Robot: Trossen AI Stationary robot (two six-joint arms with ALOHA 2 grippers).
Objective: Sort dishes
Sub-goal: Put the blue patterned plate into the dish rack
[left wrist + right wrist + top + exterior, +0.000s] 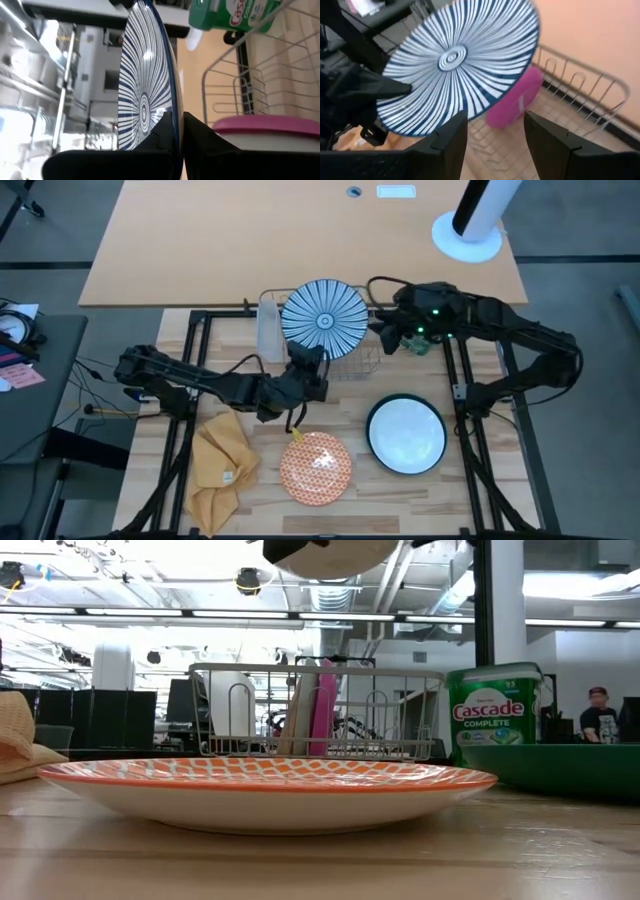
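Blue-striped plate [324,319] clamped edgewise in left gripper [178,131] jaws; right gripper [495,131] jaws apart.

Striped plate [330,555] cut off by the low view's top edge, rack's pink plate [265,127] seen through the wires

- The left gripper [178,131] pinches the rim of a blue-and-white striped plate [142,75], jaws clamped tight.
- A magenta-pink plate [265,126] stands in the wire rack [240,75].
- Beside the rack is a green canister [235,15].

The high view looks straight down on the table [400,500]; the low view looks level across it. Both wrist views sit close to the blue-striped plate [145,85], sharing it.
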